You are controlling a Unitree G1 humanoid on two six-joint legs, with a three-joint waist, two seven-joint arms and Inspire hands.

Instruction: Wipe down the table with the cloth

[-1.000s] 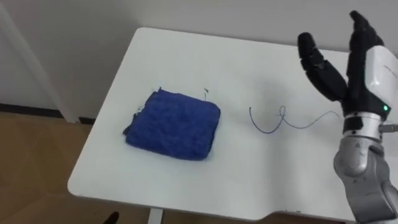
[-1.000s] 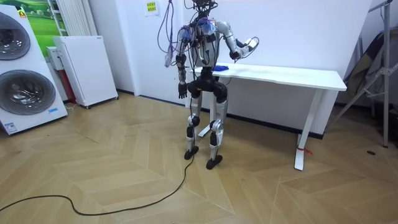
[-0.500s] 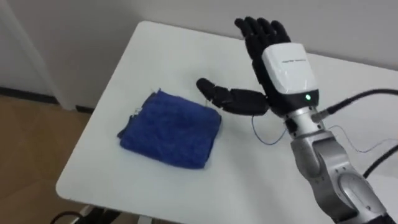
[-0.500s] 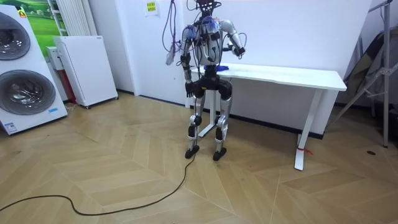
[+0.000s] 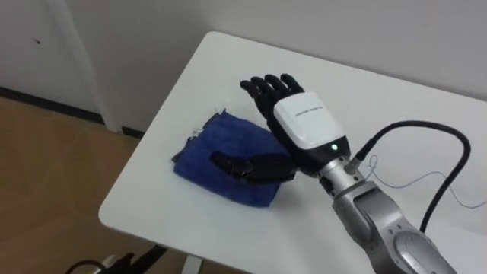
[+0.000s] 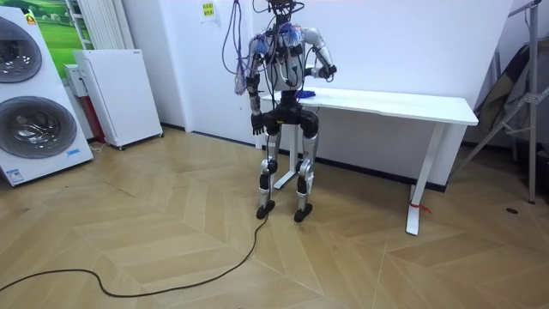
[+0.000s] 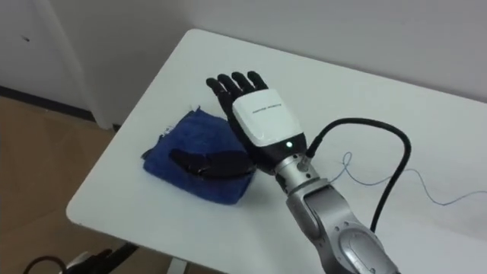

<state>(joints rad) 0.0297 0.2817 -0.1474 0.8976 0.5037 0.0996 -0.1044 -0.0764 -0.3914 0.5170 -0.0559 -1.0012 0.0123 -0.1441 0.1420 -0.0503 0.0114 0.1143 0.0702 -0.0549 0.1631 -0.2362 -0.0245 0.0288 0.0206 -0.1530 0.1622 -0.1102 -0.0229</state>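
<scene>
A folded blue cloth (image 5: 204, 149) lies near the left end of the white table (image 5: 228, 68). My right hand (image 5: 302, 129) hovers over the cloth, open, its fingers straight and pointing to the far edge, its thumb spread above the cloth's near side. The hand covers the cloth's right half. In the room view I stand at the left end of the table (image 6: 403, 103), right arm stretched over the cloth (image 6: 304, 92), while my left hand (image 6: 255, 127) hangs by my hip.
A thin blue curly line (image 5: 415, 183) lies on the tabletop right of the hand. The table's left and near edges run close to the cloth. A washing machine (image 6: 34, 103) and a white cabinet (image 6: 116, 94) stand at the room view's left.
My right hand has swung from the table's right side leftward and come down to hover over the blue cloth. The eye view has shifted with my turn.
</scene>
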